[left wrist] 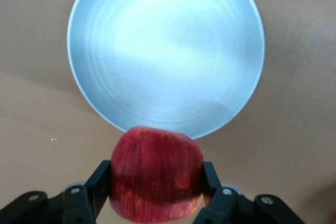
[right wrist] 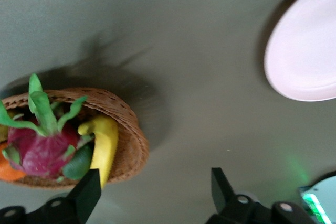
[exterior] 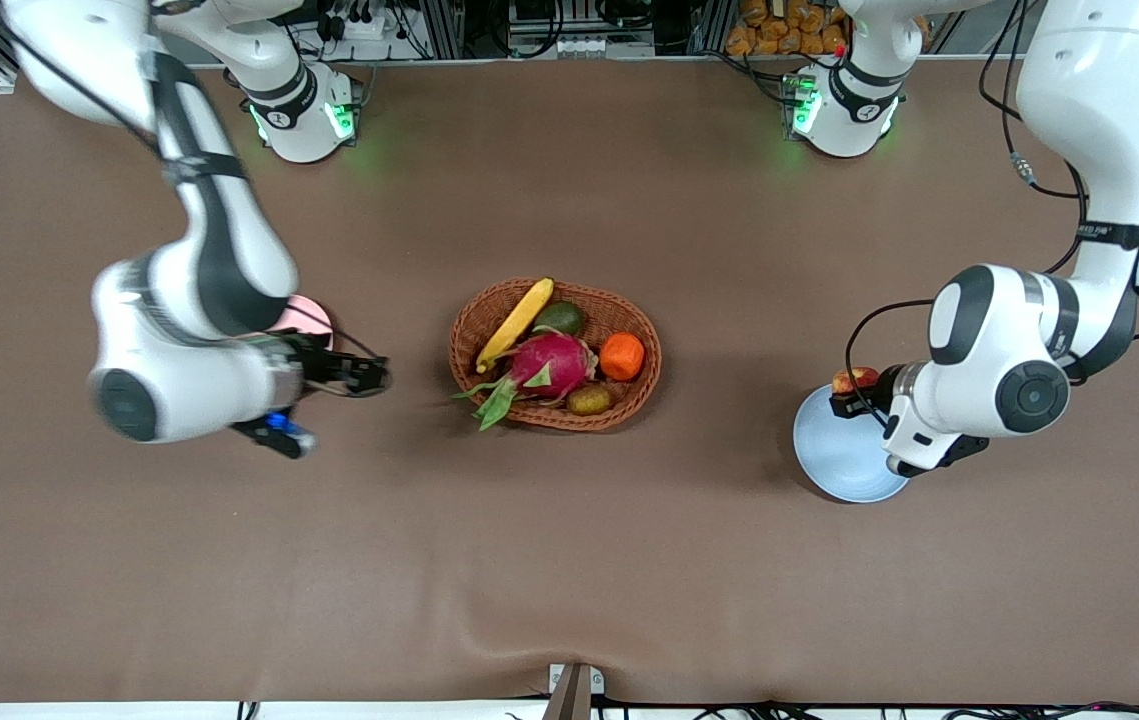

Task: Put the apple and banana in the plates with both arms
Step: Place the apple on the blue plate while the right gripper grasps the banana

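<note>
My left gripper [exterior: 844, 393] is shut on the red apple [exterior: 855, 380] and holds it over the rim of the light blue plate [exterior: 844, 455]. In the left wrist view the apple [left wrist: 156, 172] sits between the two black fingers [left wrist: 98, 186], just off the edge of the blue plate [left wrist: 166, 51]. My right gripper [exterior: 377, 377] is open and empty, over bare table between the pale pink plate [exterior: 314, 312] and the wicker basket [exterior: 639, 385]. The yellow banana [exterior: 517, 322] lies in the basket. It also shows in the right wrist view [right wrist: 104, 148], as does the pink plate [right wrist: 307, 56].
The basket also holds a magenta dragon fruit [exterior: 549, 365], an orange fruit [exterior: 622, 356], a green fruit [exterior: 561, 318] and a small brown fruit [exterior: 589, 400]. The brown table [exterior: 569, 560] spreads wide toward the front camera.
</note>
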